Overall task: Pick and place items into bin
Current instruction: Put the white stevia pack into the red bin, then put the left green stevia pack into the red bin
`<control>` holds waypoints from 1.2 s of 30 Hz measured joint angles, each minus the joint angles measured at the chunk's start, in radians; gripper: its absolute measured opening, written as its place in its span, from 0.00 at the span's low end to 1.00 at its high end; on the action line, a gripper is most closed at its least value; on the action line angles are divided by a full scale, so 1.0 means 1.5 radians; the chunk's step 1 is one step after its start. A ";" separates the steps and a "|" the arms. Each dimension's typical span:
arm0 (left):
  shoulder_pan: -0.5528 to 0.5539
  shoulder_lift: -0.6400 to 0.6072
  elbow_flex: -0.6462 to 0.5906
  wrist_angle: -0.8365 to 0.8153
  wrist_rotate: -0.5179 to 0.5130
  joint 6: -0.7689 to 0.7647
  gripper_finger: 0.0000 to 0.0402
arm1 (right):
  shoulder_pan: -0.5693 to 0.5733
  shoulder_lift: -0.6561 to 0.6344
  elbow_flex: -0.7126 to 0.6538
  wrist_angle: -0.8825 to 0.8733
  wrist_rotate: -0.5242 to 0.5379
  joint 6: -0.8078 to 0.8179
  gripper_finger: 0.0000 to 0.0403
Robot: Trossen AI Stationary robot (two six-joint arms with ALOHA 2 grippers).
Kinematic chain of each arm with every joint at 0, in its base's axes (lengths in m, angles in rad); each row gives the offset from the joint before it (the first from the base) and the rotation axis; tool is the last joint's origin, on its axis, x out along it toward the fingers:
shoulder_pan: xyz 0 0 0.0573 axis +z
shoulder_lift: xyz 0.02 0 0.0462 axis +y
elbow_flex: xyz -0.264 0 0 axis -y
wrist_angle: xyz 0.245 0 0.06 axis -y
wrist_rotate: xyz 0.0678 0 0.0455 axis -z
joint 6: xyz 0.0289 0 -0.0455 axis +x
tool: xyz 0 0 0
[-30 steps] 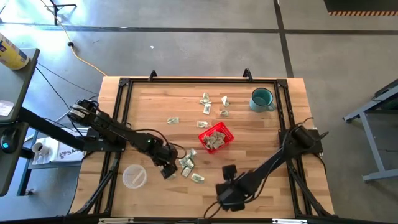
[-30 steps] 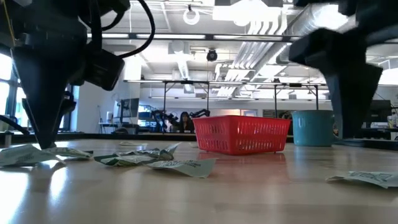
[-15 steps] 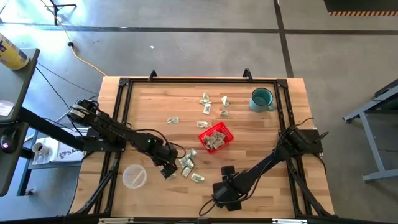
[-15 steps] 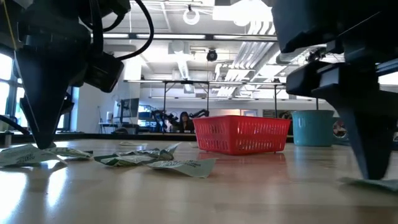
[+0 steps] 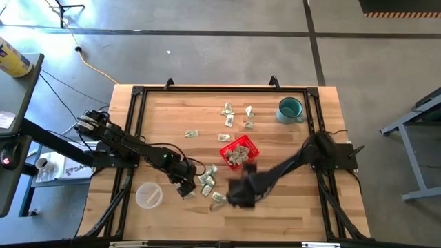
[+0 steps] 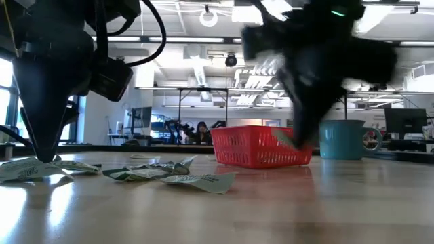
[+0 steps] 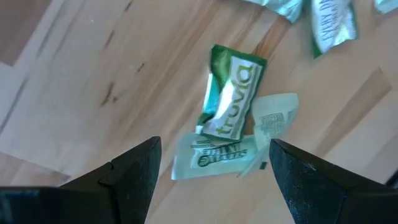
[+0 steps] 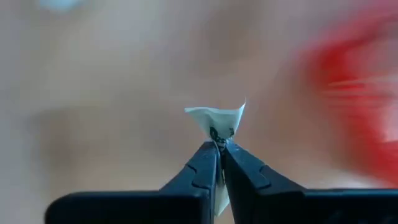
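From above, the right gripper (image 5: 238, 193) hangs near the red basket (image 5: 239, 152). Its wrist view shows it pinching a packet (image 8: 216, 120), likely bound there. Left gripper (image 7: 211, 163) gapes over three packets (image 7: 231, 99), ready to grab.

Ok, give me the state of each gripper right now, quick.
Left gripper: open, low over packets on the table, holding nothing.
Right gripper: shut on a packet, near the red basket.

R pincer (image 8: 219, 149) pinched tight, L pincer (image 7: 211, 163) spread wide, low
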 joint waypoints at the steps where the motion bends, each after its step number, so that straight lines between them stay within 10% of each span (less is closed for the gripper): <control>1: 0.000 0.000 0.000 -0.002 -0.005 0.005 0.83 | -0.014 -0.021 0.001 -0.014 0.028 0.007 0.03; 8: 0.001 0.000 0.000 -0.009 -0.034 0.021 0.83 | -0.135 -0.138 0.004 -0.054 0.081 0.010 0.04; 16: 0.014 0.000 0.000 -0.002 -0.039 0.056 0.83 | -0.271 -0.118 0.002 -0.028 -0.149 -0.052 0.06; 29: 0.034 0.003 0.000 0.001 -0.017 0.008 0.83 | -0.256 -0.138 0.004 -0.114 -0.148 -0.130 0.62; 36: -0.005 0.010 0.000 0.048 -0.041 -0.066 0.82 | -0.204 -0.151 0.004 -0.169 -0.046 -0.165 0.74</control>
